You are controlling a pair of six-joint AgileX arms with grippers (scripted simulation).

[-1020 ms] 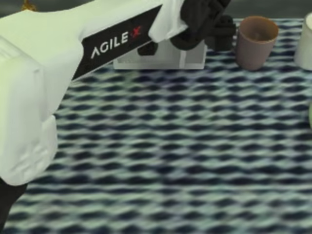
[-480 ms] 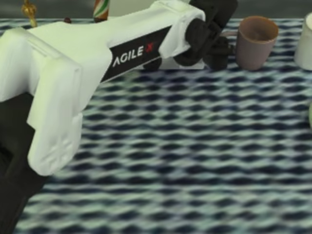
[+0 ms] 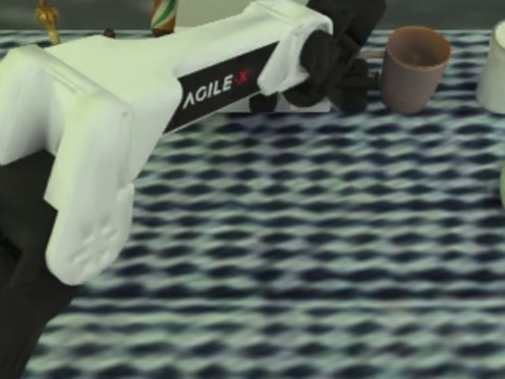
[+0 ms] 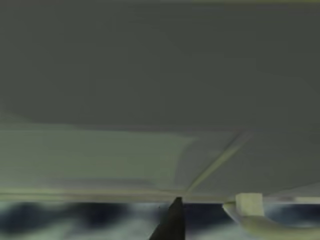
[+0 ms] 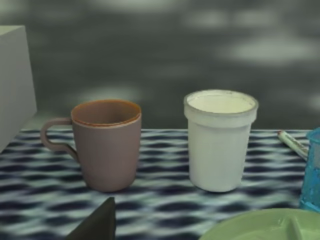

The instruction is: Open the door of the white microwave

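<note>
Close against a large grey window (image 4: 160, 65) filling most of the view. Below it, a pale panel (image 4: 85, 160) with a thin diagonal edge. Underneath, blue patterned tablecloth (image 4: 75, 220), one dark fingertip (image 4: 170, 225), and a curved white handle (image 4: 255, 217).

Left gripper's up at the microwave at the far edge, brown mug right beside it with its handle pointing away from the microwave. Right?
One thing is off: the brown mug has its handle pointing toward the white microwave, not away, as the right wrist view shows. The rest holds: in the top view the left gripper is up at the microwave at the far edge, mug beside it.
</note>
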